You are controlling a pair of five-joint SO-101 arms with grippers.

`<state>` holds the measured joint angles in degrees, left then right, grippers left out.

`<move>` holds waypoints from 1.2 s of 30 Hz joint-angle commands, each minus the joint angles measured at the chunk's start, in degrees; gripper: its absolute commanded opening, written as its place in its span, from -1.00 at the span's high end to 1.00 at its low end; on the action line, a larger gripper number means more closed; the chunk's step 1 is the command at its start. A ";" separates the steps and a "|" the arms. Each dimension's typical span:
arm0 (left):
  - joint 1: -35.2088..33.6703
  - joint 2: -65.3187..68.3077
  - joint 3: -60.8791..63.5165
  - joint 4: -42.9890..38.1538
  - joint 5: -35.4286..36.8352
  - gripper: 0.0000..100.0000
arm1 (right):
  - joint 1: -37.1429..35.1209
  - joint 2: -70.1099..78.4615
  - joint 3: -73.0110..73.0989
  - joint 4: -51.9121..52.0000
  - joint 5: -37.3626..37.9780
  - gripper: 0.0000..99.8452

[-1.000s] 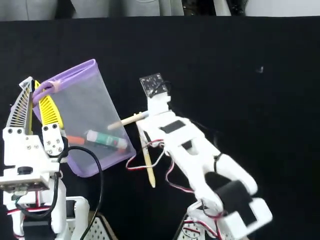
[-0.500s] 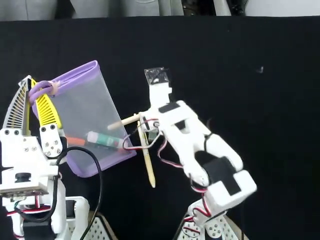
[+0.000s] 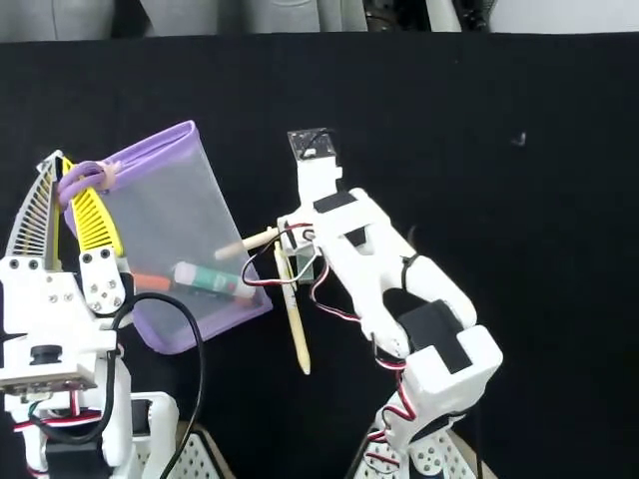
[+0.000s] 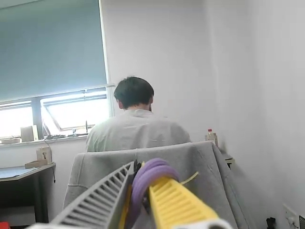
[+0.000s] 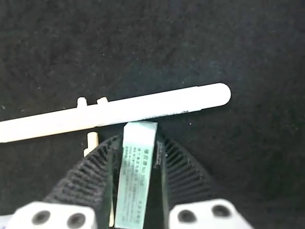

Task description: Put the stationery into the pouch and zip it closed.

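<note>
Plainly, left gripper (image 3: 66, 168) clamps the pouch (image 3: 165, 215) edge — right gripper (image 5: 138, 140) grips a green block (image 5: 135, 177).

Sheer purple mesh pouch (image 3: 165, 215) on matt black tablecloth (image 3: 499, 100).

tilted purple pouch (image 3: 170, 225) holds marker (image 3: 213, 278); pen (image 3: 297, 329), green eraser (image 5: 138, 174) outside.

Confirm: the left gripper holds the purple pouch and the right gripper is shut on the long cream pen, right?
Not quite. The right gripper is shut on a small pale green block, not the cream pen, which lies on the table, as the right wrist view shows. The left gripper does hold the purple pouch.
</note>
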<state>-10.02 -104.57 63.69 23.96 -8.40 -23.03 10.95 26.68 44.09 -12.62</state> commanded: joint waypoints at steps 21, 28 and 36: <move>10.68 -0.09 -8.84 -1.05 0.35 0.94 | 3.25 -52.62 -2.59 -12.22 3.25 0.98; 10.77 -0.09 -8.84 -1.05 0.44 0.94 | -9.41 -54.99 -1.54 -20.92 3.52 0.98; 10.77 -0.09 -8.84 -1.05 0.44 0.94 | -17.05 -59.56 14.11 -39.47 3.60 0.98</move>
<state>0.00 -104.57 57.98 23.87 -8.40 -37.80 -44.97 34.68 13.67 -9.80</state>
